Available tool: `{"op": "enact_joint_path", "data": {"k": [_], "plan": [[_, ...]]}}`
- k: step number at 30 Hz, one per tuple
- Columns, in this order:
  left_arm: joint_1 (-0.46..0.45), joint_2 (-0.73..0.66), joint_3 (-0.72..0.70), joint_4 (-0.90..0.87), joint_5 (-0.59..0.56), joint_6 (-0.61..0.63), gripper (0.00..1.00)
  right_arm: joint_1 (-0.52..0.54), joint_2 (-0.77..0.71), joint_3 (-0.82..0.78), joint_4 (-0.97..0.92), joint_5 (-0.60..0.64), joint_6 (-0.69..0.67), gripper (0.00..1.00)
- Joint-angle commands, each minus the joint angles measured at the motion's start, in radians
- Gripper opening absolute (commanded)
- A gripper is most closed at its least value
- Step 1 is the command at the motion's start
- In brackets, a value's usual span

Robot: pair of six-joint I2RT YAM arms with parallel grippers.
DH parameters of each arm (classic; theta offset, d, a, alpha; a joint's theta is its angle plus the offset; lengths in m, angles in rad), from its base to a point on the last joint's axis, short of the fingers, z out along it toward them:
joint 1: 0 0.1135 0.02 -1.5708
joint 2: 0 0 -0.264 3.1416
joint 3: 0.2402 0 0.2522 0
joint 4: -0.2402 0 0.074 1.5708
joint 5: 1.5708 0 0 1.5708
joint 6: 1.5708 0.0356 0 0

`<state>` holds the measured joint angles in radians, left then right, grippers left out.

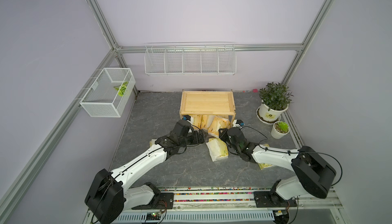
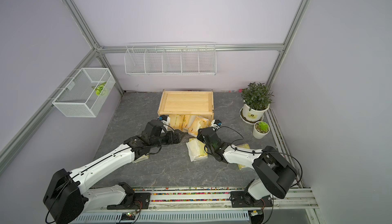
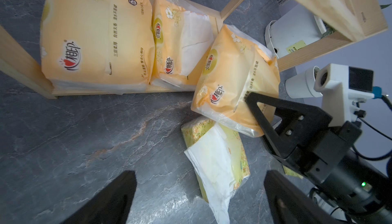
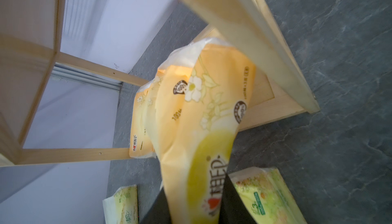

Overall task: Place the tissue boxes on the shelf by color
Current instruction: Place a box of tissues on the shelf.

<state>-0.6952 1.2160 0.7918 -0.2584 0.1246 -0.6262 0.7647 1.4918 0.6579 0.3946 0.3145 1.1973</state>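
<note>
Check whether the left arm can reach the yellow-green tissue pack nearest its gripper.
Probably yes: the open left gripper sits beside the yellow-green tissue pack, nothing between; the right gripper's orange tissue pack overhangs one end.

Soft, bright overhead light fills both top views. The arms cast only faint, blurred shadows on the grey counter [image 1: 201, 174] in front of the shelf [image 1: 207, 102]. Far to either side of the shelf, the frame posts [image 1: 98, 14] lean and bow with wide-angle distortion. In the left wrist view the orange packs [image 3: 95, 38] on the shelf's lower tier are sharp, with a mild sheen on the plastic, while the left tool [image 3: 199, 175] is dark and soft-edged. In the right wrist view the shelf's near rail [image 4: 239, 31] is smeared and washed pale. The orange tissue pack [image 4: 203, 110] at the shelf's front glows translucent, its near end blurred.
</note>
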Motion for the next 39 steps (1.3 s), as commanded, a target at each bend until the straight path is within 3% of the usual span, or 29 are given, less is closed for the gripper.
{"op": "enact_joint_path", "data": {"k": [1,15,17,19,21,28,39], "plan": [[-0.006,0.010,-0.013,0.015,0.004,0.013,1.00,0.001,0.005,0.023,0.045,0.094,0.027,0.30],[-0.006,0.036,-0.013,0.026,0.016,0.016,1.00,-0.010,0.079,0.068,0.045,0.225,0.064,0.33],[-0.006,0.035,-0.013,0.027,0.016,0.016,1.00,-0.010,0.093,0.077,0.039,0.237,0.057,0.45],[-0.006,0.034,-0.013,0.027,0.017,0.016,1.00,-0.012,0.096,0.088,0.012,0.240,0.048,0.64],[-0.007,0.033,-0.013,0.027,0.019,0.016,1.00,-0.012,0.088,0.096,-0.019,0.238,0.038,0.73],[-0.010,0.019,-0.008,0.019,0.011,0.019,1.00,-0.013,0.015,0.105,-0.151,0.201,-0.004,0.85],[-0.012,0.047,0.043,0.042,0.017,0.063,1.00,-0.016,-0.193,0.035,-0.376,0.072,-0.026,0.88]]}}
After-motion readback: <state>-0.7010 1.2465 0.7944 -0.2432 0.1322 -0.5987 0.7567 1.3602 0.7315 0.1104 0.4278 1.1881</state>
